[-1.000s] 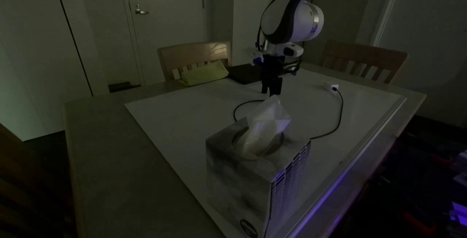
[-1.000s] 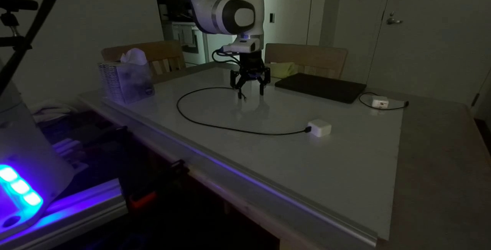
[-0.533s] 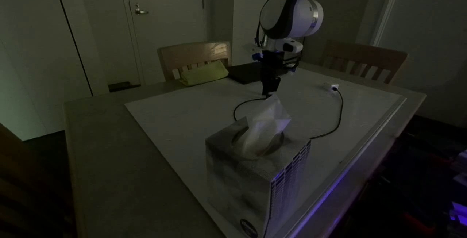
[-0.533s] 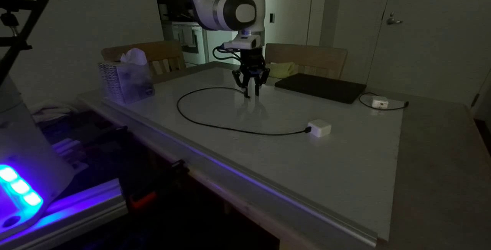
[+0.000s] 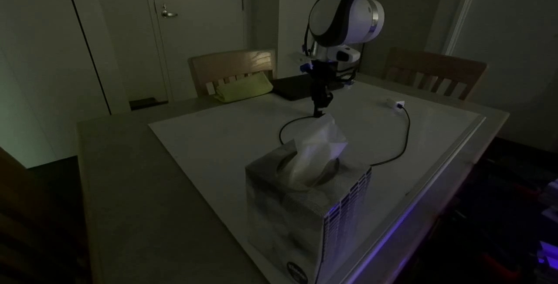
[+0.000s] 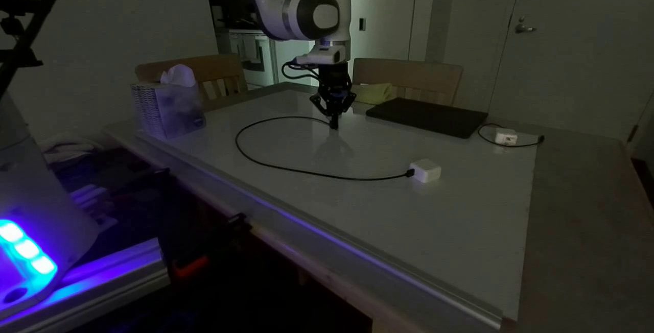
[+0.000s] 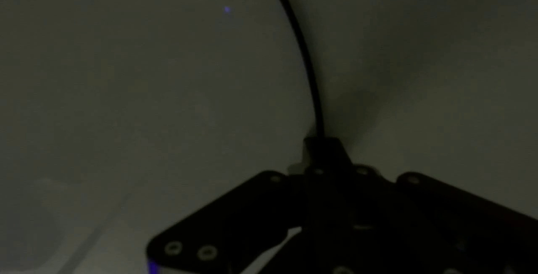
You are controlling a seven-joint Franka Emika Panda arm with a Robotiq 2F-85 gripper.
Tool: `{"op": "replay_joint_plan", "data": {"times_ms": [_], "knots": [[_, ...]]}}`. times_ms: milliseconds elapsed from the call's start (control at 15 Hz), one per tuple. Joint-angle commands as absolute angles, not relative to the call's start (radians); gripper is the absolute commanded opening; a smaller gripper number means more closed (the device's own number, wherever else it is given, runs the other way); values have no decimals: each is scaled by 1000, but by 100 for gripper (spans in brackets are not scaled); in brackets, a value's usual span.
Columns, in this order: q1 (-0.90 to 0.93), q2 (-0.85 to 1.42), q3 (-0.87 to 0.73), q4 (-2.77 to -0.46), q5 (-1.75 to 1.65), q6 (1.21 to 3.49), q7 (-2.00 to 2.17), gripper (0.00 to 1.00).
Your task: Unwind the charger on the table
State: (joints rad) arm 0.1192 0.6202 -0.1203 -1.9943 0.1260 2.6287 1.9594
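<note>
The charger's white block rests on the white top of the table. From it the black cable sweeps out in one wide open curve to the far side, where its free end reaches my gripper. In the wrist view the cable runs straight into the fingertips, which are pressed together on it close above the tabletop. The cable's very end is hidden by the dark fingers. Part of the curve is covered by the tissue box in an exterior view, where the block sits beyond it.
A tissue box stands near a table corner. Behind the gripper lie a flat black pad and a yellow-green cloth. Another small white block with a short black cable sits beside the pad. Wooden chairs stand at the table's edge.
The gripper's jaws have come together from wide open, closing on the cable's free end. The arm has shifted only slightly; the block and the cable's curve lie as before.
</note>
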Motion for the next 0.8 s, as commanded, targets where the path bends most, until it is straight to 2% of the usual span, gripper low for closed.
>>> {"op": "replay_joint_plan", "data": {"times_ms": [0,333,400,733], "knots": [[145,639,-121,-1973,88,2615,1926,1],[163,632,-61,-1987,32,2651,1736,1],[166,621,-90,-1988,56,2631,1788,6],[183,621,-84,-1988,46,2632,1751,6]]}}
